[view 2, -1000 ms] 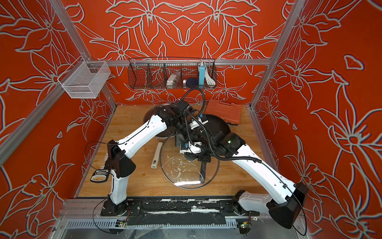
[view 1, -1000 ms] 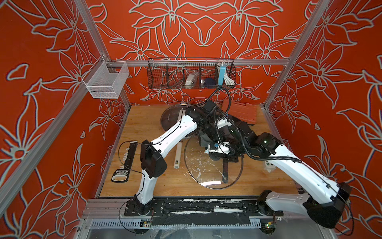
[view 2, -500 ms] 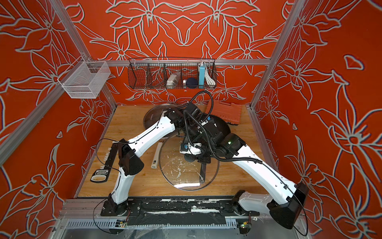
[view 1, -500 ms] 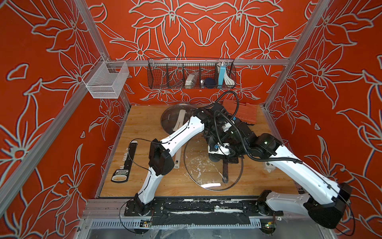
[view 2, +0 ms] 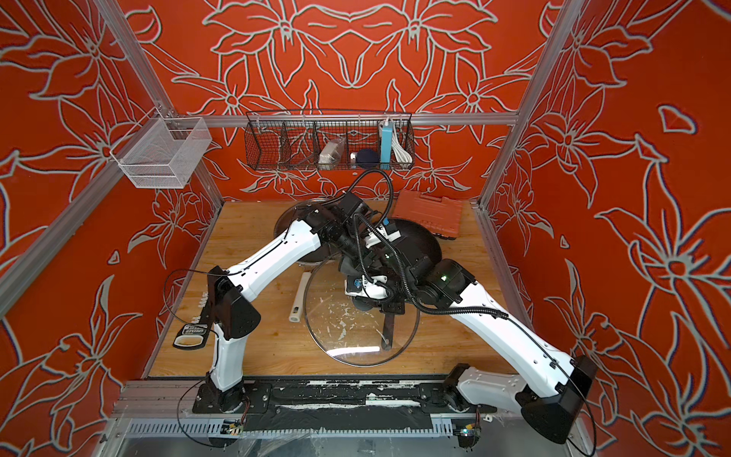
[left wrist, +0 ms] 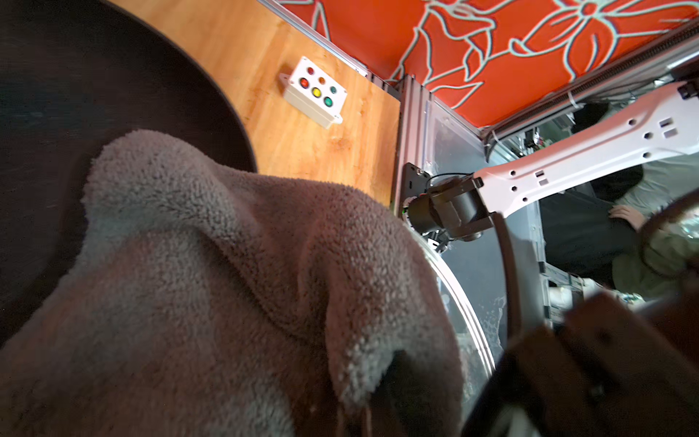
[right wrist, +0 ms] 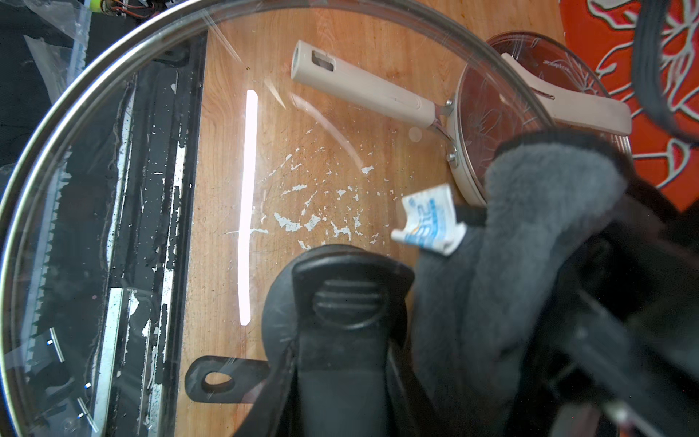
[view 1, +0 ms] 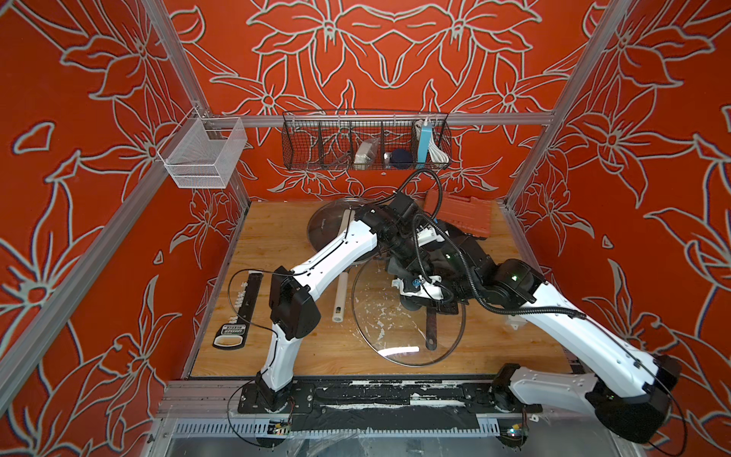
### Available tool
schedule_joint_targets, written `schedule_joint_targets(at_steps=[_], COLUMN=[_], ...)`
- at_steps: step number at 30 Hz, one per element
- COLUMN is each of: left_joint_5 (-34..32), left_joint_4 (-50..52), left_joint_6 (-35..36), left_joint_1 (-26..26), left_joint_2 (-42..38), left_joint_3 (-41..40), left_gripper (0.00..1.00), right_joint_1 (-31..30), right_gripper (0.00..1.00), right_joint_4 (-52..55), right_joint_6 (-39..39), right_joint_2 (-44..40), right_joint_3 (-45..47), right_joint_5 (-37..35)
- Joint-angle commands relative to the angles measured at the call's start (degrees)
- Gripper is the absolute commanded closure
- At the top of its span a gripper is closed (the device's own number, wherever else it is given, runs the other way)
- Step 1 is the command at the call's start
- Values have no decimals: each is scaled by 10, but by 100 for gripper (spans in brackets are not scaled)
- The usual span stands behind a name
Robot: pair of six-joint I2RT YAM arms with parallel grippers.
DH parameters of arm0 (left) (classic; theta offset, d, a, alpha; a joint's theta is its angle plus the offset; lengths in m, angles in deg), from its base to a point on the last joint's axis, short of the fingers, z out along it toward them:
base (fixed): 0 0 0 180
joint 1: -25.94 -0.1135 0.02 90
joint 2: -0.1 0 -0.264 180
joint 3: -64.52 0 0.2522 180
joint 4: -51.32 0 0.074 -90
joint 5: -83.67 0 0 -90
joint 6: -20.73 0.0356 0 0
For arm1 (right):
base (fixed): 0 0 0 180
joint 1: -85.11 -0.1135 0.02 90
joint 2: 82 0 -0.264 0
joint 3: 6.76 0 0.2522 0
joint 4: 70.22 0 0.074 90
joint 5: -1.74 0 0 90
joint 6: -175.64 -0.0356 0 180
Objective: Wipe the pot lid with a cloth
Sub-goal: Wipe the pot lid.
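Note:
The pot lid point(view 1: 330, 225) point(right wrist: 503, 109), clear glass with a cream-white bar handle point(right wrist: 575, 106), rests on a cream pan at the back, partly behind my left arm; neither gripper touches it. A larger glass lid point(view 1: 395, 336) point(view 2: 356, 336) with a black handle point(right wrist: 340, 299) hangs tilted over the table, and my right gripper point(view 1: 419, 302) point(right wrist: 342, 363) is shut on that handle. My left gripper point(view 1: 399, 265) is shut on the grey cloth point(left wrist: 227, 283) point(right wrist: 529, 227), which lies bunched against this larger lid's far part. The cloth hides the left jaws.
A black frying pan point(view 1: 470, 247) lies under the arms, its handle point(view 1: 431, 328) showing through the glass. The cream pan's long handle point(view 1: 341, 294) points forward. An orange case point(view 1: 463, 209), a button box point(left wrist: 314, 92), a black tool point(view 1: 241, 312) and wall baskets point(view 1: 364, 146) are around.
My left arm swung right with the cloth across the larger lid's far part, then came back slightly left. The right arm and the lid it holds have hardly moved.

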Motion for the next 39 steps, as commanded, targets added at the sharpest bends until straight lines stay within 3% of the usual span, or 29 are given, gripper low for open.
schedule_joint_targets(at_steps=[1,14,23,33,39], left_joint_5=[-43,-84,-59,-25,22], left_joint_4=[35,12,23,71,46], left_joint_6=[20,12,16,30,29], left_joint_1=[-18,-58,-20,60,76], left_joint_2=[-44,-176,-86,76,88], left_joint_3=[-27,-183,-100,78,76], left_gripper=[100,100,100,100,100], right_joint_1=[6,31,30,27,27], right_gripper=[100,100,100,100,100], right_joint_4=[-58,-31,-54,-63,-63], right_joint_6=[14,18,7,3,3], right_joint_2=[-36,-45,-27,-17,-23], right_joint_3=[-21,-30,-28,-36,-34], right_joint_5=[-5,3,32,51,51])
